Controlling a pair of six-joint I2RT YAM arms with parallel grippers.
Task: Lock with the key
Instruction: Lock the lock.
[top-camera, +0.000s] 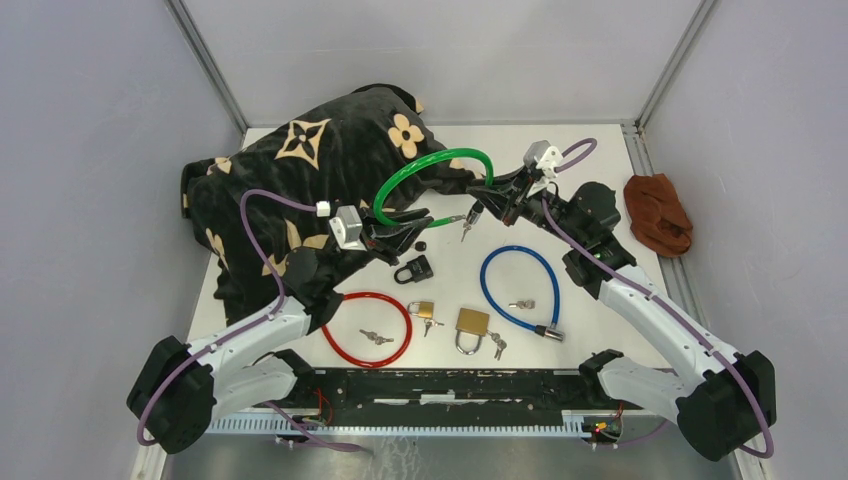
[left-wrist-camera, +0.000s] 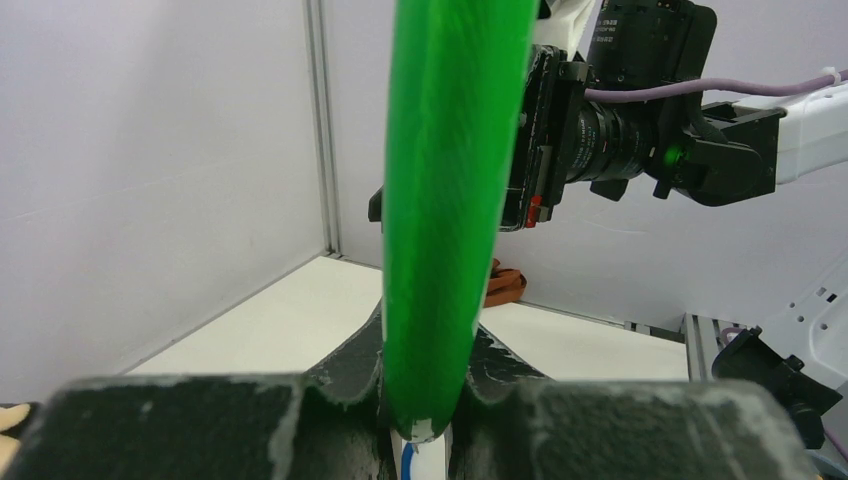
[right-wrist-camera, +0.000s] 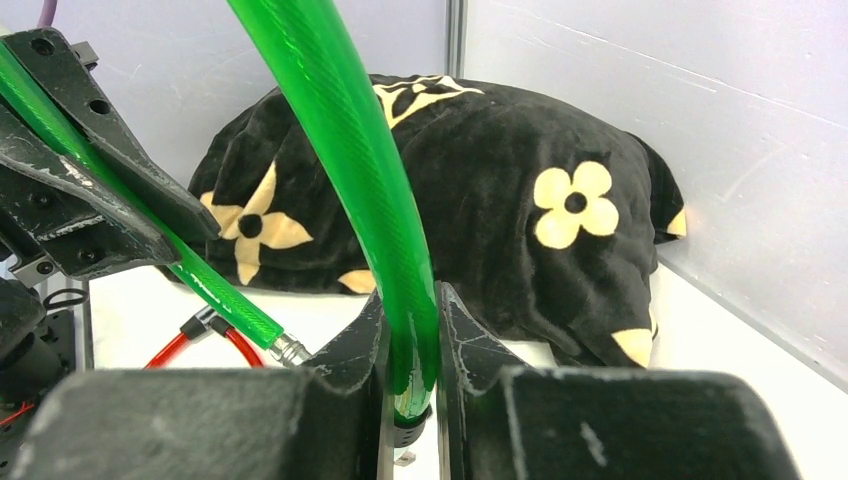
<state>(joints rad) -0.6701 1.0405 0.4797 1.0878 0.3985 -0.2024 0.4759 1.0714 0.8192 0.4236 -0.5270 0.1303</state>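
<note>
A green cable lock (top-camera: 425, 160) arches above the table, held at both ends. My left gripper (top-camera: 425, 224) is shut on one end, and the metal pin (top-camera: 457, 217) sticks out toward the right. My right gripper (top-camera: 486, 200) is shut on the other end, by the dark lock body. Small keys (top-camera: 466, 232) dangle just below it. In the left wrist view the green cable (left-wrist-camera: 450, 200) rises from between my fingers (left-wrist-camera: 350, 380). In the right wrist view the cable (right-wrist-camera: 400, 300) is pinched between the pads, with the pin (right-wrist-camera: 288, 350) close on the left.
A black flowered cushion (top-camera: 320, 170) fills the back left. On the table lie a red cable lock (top-camera: 367, 328), a blue cable lock (top-camera: 520, 290), a black padlock (top-camera: 414, 269) and two brass padlocks (top-camera: 472, 328). A brown cloth (top-camera: 658, 213) sits at the right edge.
</note>
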